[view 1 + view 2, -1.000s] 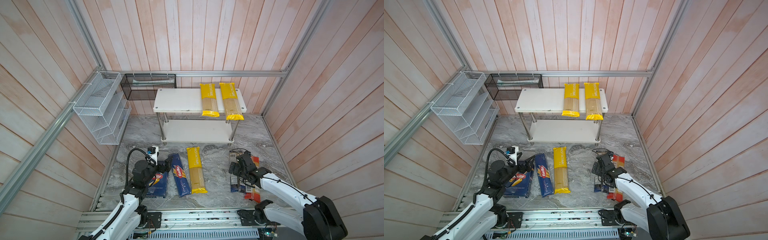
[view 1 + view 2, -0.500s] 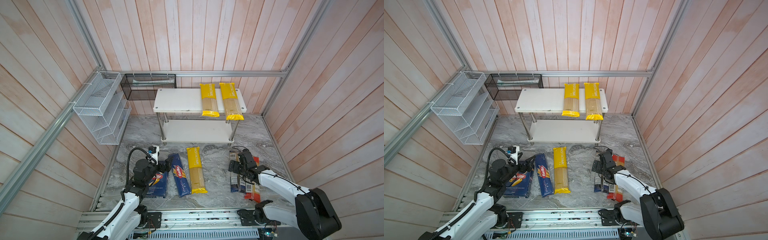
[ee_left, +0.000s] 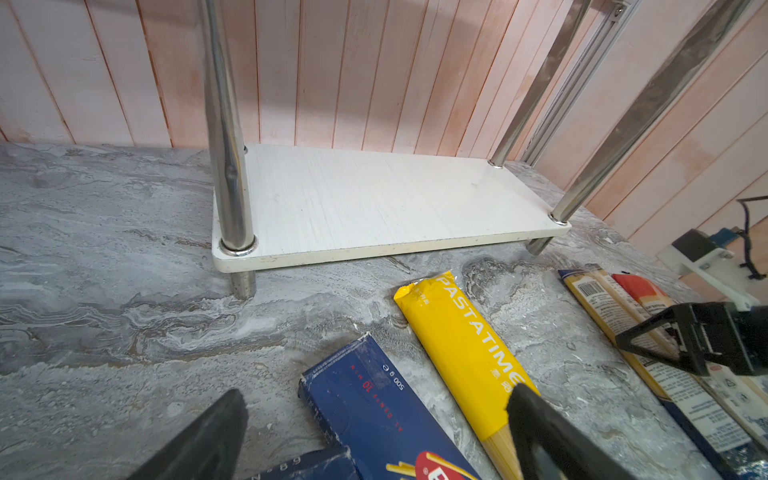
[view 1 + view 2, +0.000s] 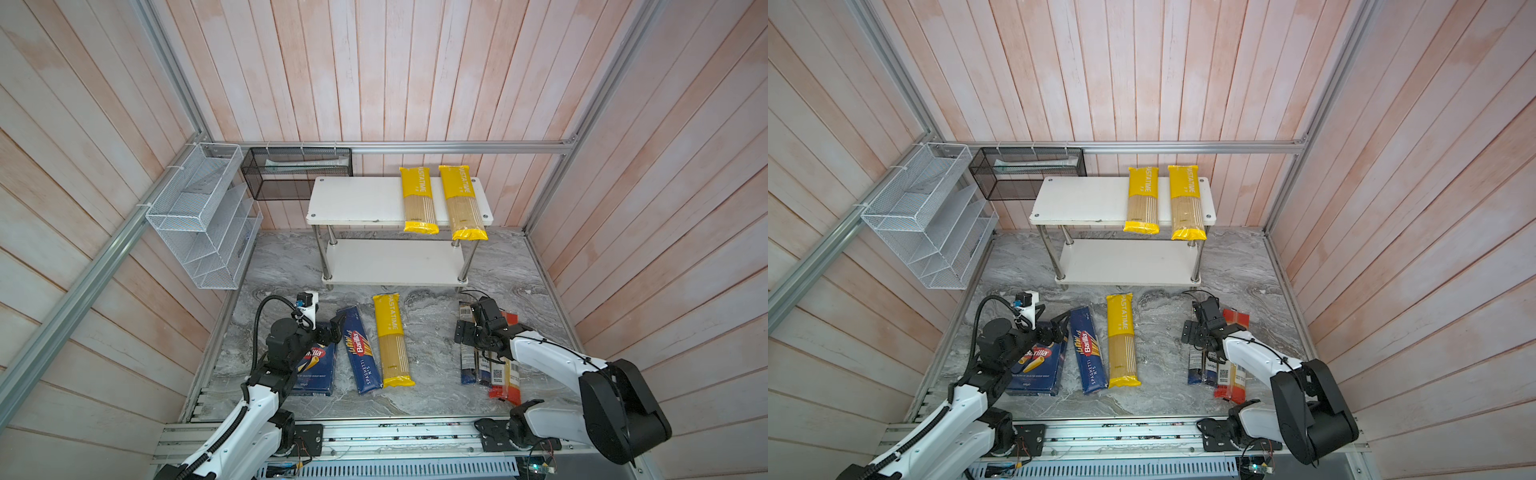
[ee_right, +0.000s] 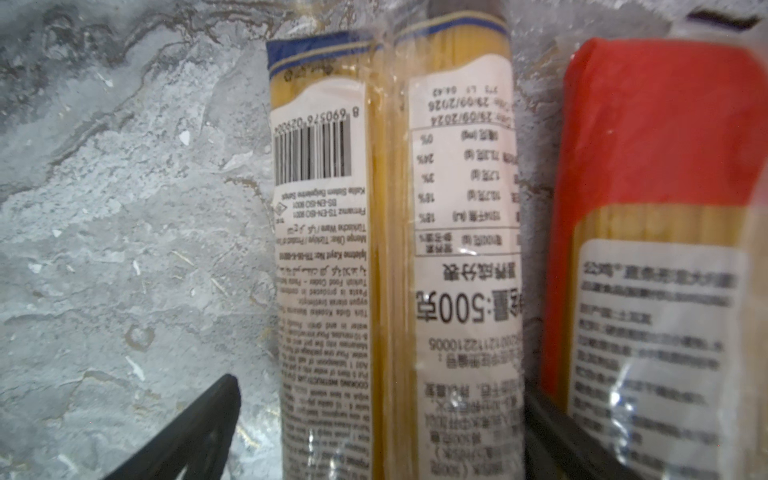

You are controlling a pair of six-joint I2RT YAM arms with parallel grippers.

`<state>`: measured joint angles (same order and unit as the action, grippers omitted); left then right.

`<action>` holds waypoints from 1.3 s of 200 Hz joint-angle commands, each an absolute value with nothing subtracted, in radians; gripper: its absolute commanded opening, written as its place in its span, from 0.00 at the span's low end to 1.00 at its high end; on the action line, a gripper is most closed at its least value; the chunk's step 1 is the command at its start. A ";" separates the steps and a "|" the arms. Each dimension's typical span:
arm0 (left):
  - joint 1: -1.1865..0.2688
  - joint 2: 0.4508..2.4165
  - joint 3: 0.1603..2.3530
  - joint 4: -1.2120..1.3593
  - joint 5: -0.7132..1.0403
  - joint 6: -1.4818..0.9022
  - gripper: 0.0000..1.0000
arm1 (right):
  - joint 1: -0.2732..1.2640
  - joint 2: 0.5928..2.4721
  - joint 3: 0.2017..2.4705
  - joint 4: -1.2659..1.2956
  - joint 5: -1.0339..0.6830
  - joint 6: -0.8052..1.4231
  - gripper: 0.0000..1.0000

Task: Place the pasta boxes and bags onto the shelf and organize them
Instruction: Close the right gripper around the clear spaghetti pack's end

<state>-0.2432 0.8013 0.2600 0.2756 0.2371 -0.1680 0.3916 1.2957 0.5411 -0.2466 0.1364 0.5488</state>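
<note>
**Top views and wrist views, one moment.** The shelf [image 4: 357,199] stood against the back wall. Its top carried the inner PASTATIME bag [image 4: 417,199] and the outer PASTATIME bag [image 4: 463,203], side by side toward the right end, with their near ends overhanging the front edge. The lower tier [image 3: 374,199] showed its white face whole in the left wrist view.

The white wire-mesh rack [image 4: 199,216] hung on the left wall. Beside it, the black mesh basket [image 4: 297,172] held a pale flat item too indistinct to name.

On the grey marbled tabletop [image 4: 432,316] lay, from left to right:
- the Rigatoni box [image 4: 320,370]
- the Spaghetti box [image 4: 361,353]
- the third PASTATIME bag [image 4: 392,340]
- the blue-ended bag [image 4: 468,370]
- the red-ended bag [image 4: 506,392]

The left gripper [image 3: 374,432] hovered above the far ends of the two boxes, jaws wide and gripping nothing. The right gripper [image 5: 382,432] sat low over the blue-ended bag, jaws spread wide to either side of it, with one finger toward the red-ended bag. Whether the pads touched the wrapper could not be told.
</note>
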 commanded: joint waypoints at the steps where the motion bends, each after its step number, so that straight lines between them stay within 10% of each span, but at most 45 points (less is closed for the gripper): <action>1: -0.241 0.799 0.286 0.274 0.238 -0.156 1.00 | 0.425 1.290 0.528 -0.260 0.134 0.572 0.96; 260: -0.240 0.794 0.283 0.275 0.234 -0.156 1.00 | 0.572 1.100 0.476 -0.298 0.278 0.695 0.98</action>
<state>-0.2432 0.7975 0.2600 0.2756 0.2367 -0.1680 0.5777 1.0737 0.4500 -0.2623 0.2352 0.6819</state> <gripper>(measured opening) 0.996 0.983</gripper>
